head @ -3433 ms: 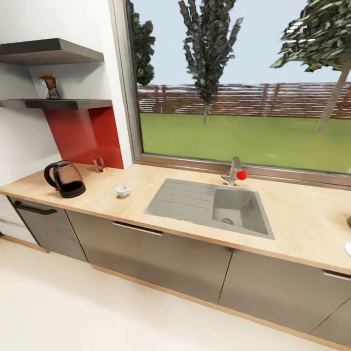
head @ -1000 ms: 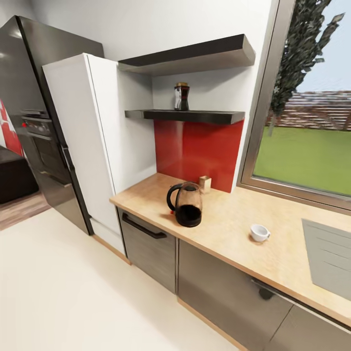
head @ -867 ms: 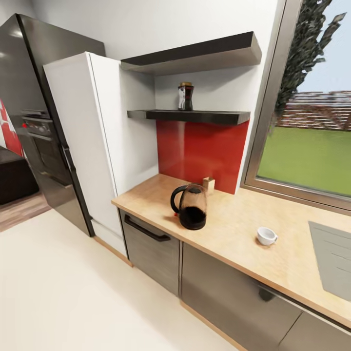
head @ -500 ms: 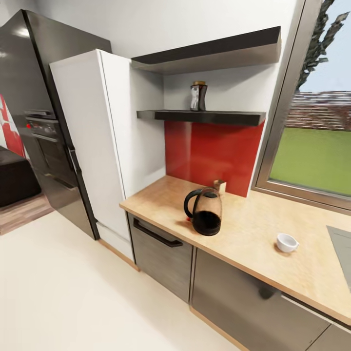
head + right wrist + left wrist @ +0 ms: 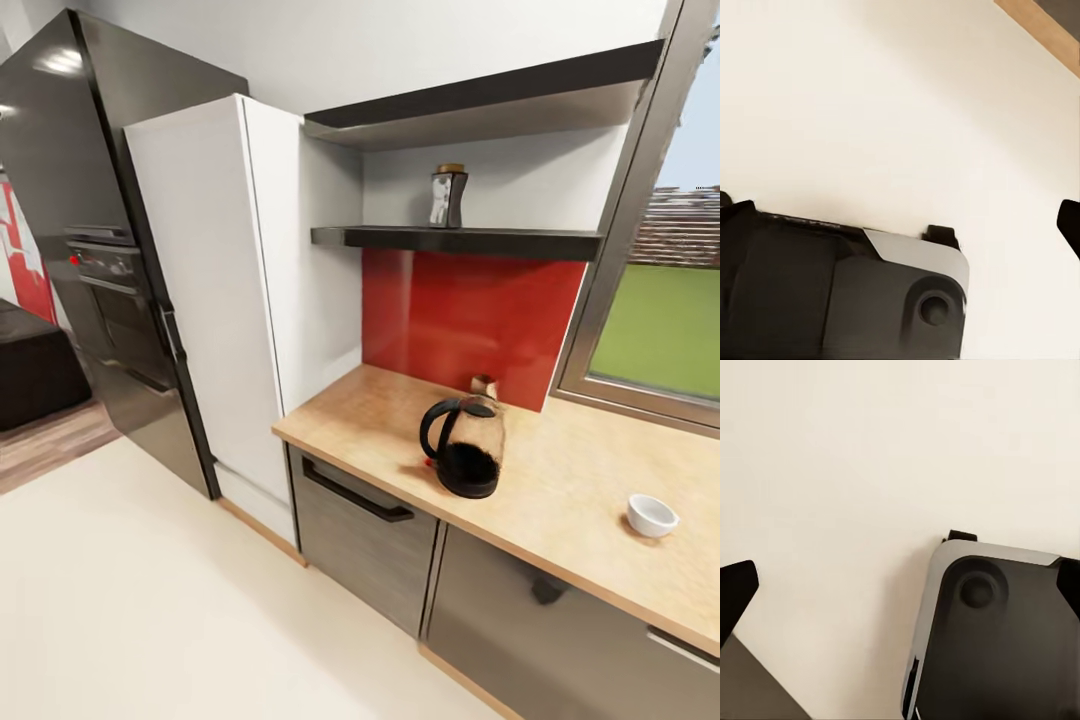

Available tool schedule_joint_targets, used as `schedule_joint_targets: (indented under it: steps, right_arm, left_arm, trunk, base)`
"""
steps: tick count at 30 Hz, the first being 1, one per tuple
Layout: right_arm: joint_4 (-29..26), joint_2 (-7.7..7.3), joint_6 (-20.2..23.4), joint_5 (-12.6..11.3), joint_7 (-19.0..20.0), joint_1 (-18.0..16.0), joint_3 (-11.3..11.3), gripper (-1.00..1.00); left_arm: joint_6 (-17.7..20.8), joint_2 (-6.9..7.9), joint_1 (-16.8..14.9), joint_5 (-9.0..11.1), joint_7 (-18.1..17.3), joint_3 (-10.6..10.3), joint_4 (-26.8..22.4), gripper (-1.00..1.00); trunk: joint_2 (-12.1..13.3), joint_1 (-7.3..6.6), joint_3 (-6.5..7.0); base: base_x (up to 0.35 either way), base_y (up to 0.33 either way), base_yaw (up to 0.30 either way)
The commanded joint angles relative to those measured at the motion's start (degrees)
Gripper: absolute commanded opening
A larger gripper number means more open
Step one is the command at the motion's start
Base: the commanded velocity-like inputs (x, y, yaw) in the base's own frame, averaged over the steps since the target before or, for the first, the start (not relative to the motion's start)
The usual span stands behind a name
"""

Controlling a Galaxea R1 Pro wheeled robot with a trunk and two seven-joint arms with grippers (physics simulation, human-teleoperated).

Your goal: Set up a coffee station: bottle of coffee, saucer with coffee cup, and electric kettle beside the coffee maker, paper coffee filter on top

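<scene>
Head view: bottle (image 5: 447,198) is standing upright on the shelf (image 5: 470,240), high above the countertop (image 5: 560,480).
Kettle (image 5: 464,448) and cup (image 5: 652,515) are sitting below it. Both wrist cameras are facing the floor (image 5: 855,472), so the bottle is lying well up and ahead; neither arm looks nearer. Left fingertips (image 5: 735,592) are showing apart, holding nothing; the right gripper's opening cannot be told.

Bright, even daylight; soft glare on the dark fridge (image 5: 90,120); edges look stretched.

No legible text, brand, number or sign is found. The bottle of coffee (image 5: 447,198) carries a white label, its markings too small to read.
</scene>
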Motion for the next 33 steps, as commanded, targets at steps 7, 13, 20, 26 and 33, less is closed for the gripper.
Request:
schedule_joint_targets:
  steps: [7, 13, 20, 26, 33]
  right_arm:
    - [0.2, -0.10, -0.2, 0.1, 1.3, -0.1, 0.4, 1.00]
    - [0.2, -0.10, -0.2, 0.1, 1.3, -0.1, 0.4, 1.00]
    - [0.2, -0.10, -0.3, 0.1, 1.3, -0.1, 0.4, 1.00]
    - [0.1, -0.02, -0.3, 0.1, 1.3, -0.1, 0.4, 1.00]
    - [0.1, -0.18, -0.3, 0.0, 1.4, -0.1, 0.3, 1.00]
  left_arm:
    - [-0.2, 0.00, -0.1, 0.3, 0.0, 0.0, 0.1, 1.00]
    - [-0.2, 0.00, -0.1, 0.3, 0.0, 0.0, 0.1, 1.00]
    - [-0.2, 0.00, -0.1, 0.3, 0.0, 0.0, 0.1, 1.00]
    - [-0.2, 0.00, -0.1, 0.3, 0.0, 0.0, 0.1, 1.00]
    - [-0.2, 0.00, -0.1, 0.3, 0.0, 0.0, 0.1, 1.00]
  trunk:
    - [-0.1, 0.05, -0.13]
    - [-0.1, 0.05, -0.13]
    - [-0.1, 0.05, -0.13]
    - [-0.1, 0.05, -0.13]
    - [-0.1, 0.05, -0.13]
  base:
    - [0.136, 0.312, 0.000]
    - [0.136, 0.313, 0.000]
    - [0.142, 0.313, 0.000]
    - [0.191, 0.300, 0.000]
    - [0.231, 0.277, -0.135]
